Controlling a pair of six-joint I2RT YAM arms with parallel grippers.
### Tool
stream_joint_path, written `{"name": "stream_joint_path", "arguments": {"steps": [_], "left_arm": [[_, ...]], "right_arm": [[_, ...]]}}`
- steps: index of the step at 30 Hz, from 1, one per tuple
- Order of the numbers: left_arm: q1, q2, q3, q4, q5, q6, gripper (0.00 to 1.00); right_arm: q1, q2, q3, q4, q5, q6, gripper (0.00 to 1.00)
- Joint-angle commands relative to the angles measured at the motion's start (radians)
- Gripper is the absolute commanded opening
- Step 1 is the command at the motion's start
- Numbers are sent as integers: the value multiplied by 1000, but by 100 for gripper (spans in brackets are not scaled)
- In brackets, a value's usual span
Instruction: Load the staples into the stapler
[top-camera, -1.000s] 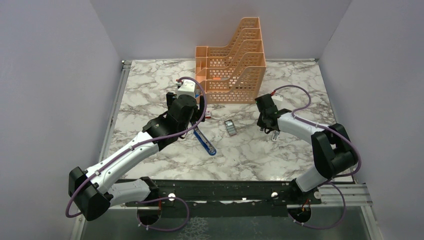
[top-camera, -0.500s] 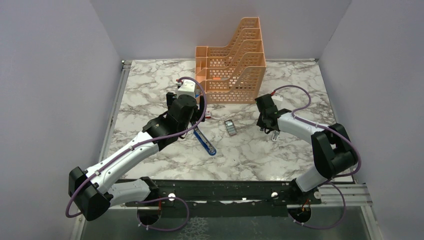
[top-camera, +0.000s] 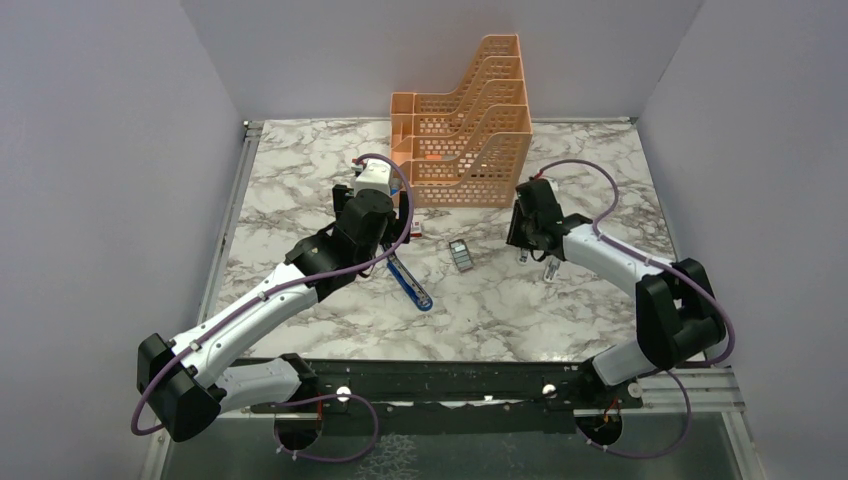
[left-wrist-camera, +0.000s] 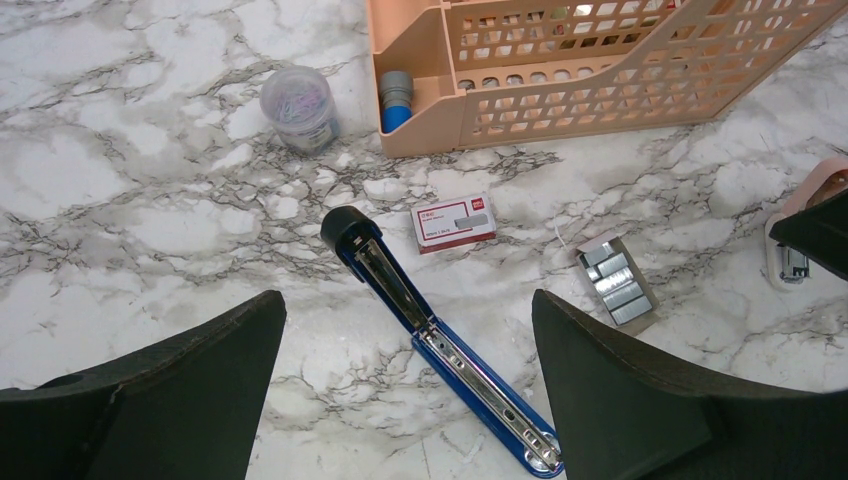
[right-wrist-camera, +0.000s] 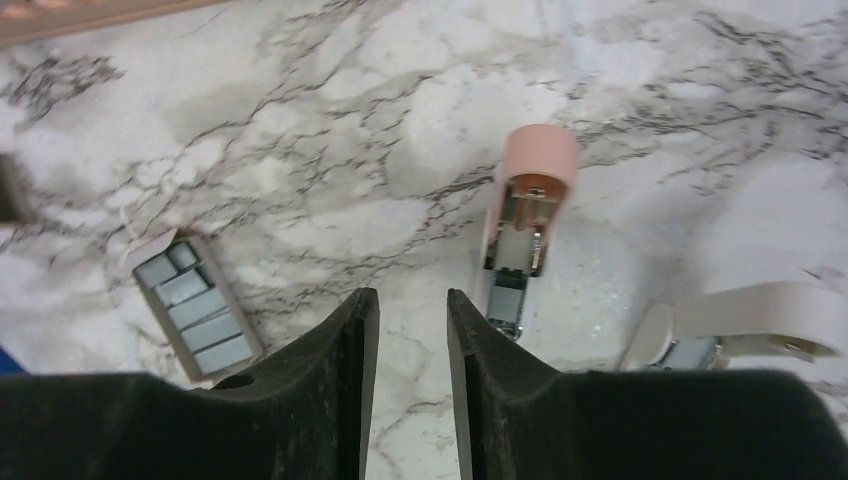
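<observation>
Lying opened out flat on the marble desk (top-camera: 300, 160), the blue stapler (top-camera: 410, 283) has its black end toward the back and its long metal channel facing up. The left claw (left-wrist-camera: 407, 305) hangs right above it with its fingers (left-wrist-camera: 150, 400) spread wide apart. Only the stapler shows below, between them, and they touch nothing. Just to the right of the stapler's black end sits the red-and-white box (left-wrist-camera: 453, 222), lying flat, near the stapler but apart from it. To the right of the stapler and clear of it lies the dark staple tray (left-wrist-camera: 615, 280), with grey strips of staples packed side by side inside.

The right claw (right-wrist-camera: 410, 300) hovers over the desk to the right of that tray, its fingers (right-wrist-camera: 340, 380) only a narrow slit apart — bare marble shows through the gap, and it holds nothing. In its wrist view the tray lies to the left of the fingers, and a pink piece (right-wrist-camera: 530, 200) with metal inside lies just right of them. A white oblong piece (right-wrist-camera: 760, 312) lies further right. None of these touches the claw.

At the back of the desk stands an orange file rack (top-camera: 470, 130), with a small clear jar of coloured paper clips (left-wrist-camera: 297, 103) beside its left end.
</observation>
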Motion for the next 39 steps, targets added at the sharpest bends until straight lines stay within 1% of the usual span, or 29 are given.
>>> {"name": "stream_joint_path", "arguments": {"steps": [1, 4, 5, 7, 9, 11, 13, 23, 31, 36, 39], "left_arm": [[0, -1, -3, 22, 2, 4, 94], [0, 2, -3, 22, 3, 2, 94], [0, 1, -3, 22, 3, 2, 94], [0, 3, -2, 22, 2, 3, 94], [0, 4, -2, 22, 2, 2, 94], [0, 6, -2, 22, 1, 4, 94], [0, 5, -2, 22, 0, 5, 94], [0, 6, -2, 22, -14, 9, 94], [0, 11, 0, 22, -22, 11, 93], [0, 15, 0, 22, -22, 14, 94], [0, 14, 0, 22, -23, 14, 94]], "right_arm": [[18, -1, 26, 59, -203, -106, 39], [66, 24, 41, 74, -230, -152, 45], [86, 36, 50, 75, -229, -167, 49], [129, 65, 76, 71, -206, -194, 52], [166, 104, 109, 58, -186, -216, 50], [199, 151, 144, 45, -157, -231, 45], [222, 199, 182, 30, -121, -236, 43], [279, 345, 278, 13, -66, -266, 42], [287, 364, 292, 19, -14, -262, 42], [290, 338, 290, 29, -13, -270, 42], [293, 310, 282, 47, -39, -281, 42]]}}
